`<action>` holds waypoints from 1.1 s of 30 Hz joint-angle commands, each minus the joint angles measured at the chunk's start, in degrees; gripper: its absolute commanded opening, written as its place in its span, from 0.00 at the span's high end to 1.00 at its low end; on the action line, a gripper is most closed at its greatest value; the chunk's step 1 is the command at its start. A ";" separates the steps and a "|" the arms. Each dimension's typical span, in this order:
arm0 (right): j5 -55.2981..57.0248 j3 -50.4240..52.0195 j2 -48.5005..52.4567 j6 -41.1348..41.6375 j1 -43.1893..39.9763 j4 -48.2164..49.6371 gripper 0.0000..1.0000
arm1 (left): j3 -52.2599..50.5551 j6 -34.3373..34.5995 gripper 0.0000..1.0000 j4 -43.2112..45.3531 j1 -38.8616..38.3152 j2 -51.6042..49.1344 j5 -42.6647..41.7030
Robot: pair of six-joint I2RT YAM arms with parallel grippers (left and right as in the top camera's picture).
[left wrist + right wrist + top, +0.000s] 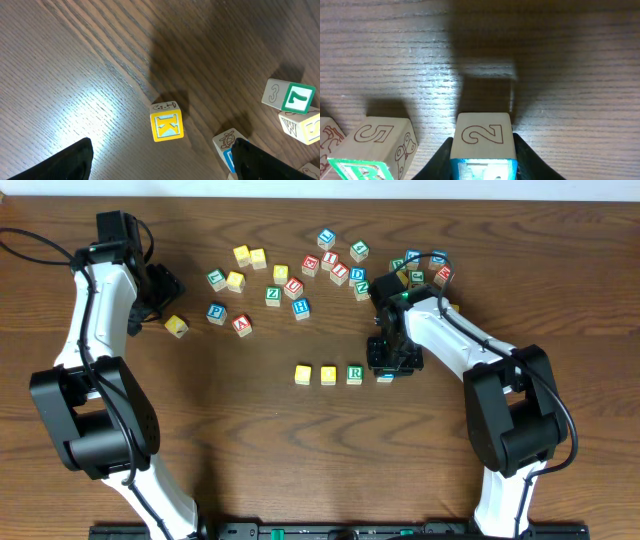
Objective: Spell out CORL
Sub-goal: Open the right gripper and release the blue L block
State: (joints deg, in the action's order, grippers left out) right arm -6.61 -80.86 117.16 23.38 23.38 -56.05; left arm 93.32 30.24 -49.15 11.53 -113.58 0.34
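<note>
- A blue block (481, 134) is clamped in the right gripper (483, 149), just beside the green block (354, 374) at the row's right end.
- If it is released crooked or too close, the green block could be nudged and the row skewed.
- The left gripper (162, 152) is held open above a yellow block (166, 125); nothing is gripped.

Even bright overhead light, hot white glare on the table (95, 120) wood in wrist views, dark soft shadows, sharp focus
</note>
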 commanded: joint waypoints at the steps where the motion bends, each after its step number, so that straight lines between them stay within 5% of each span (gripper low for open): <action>1: 0.48 0.46 0.52 -0.33 0.31 -0.07 0.64 | 0.24 0.72 0.13 -0.28 0.02 -0.35 0.33; 11: 0.92 0.46 0.52 -0.79 0.28 -0.04 0.60 | 0.24 0.72 0.13 -0.28 0.02 -0.35 0.35; 17: 1.73 0.46 0.52 -0.70 0.28 0.98 0.48 | 0.24 0.72 0.13 -0.28 0.02 -0.35 0.35; 23: 1.53 0.46 0.52 0.79 0.28 0.50 0.71 | 0.24 0.72 0.13 -0.28 0.02 -0.35 0.35; 33: 1.55 0.46 0.52 -1.86 0.31 0.96 0.66 | 0.24 0.72 0.13 -0.28 0.02 -0.35 0.33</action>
State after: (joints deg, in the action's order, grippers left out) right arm -5.52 -80.84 117.27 22.72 23.40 -55.18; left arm 93.32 30.24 -49.15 11.53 -113.58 0.34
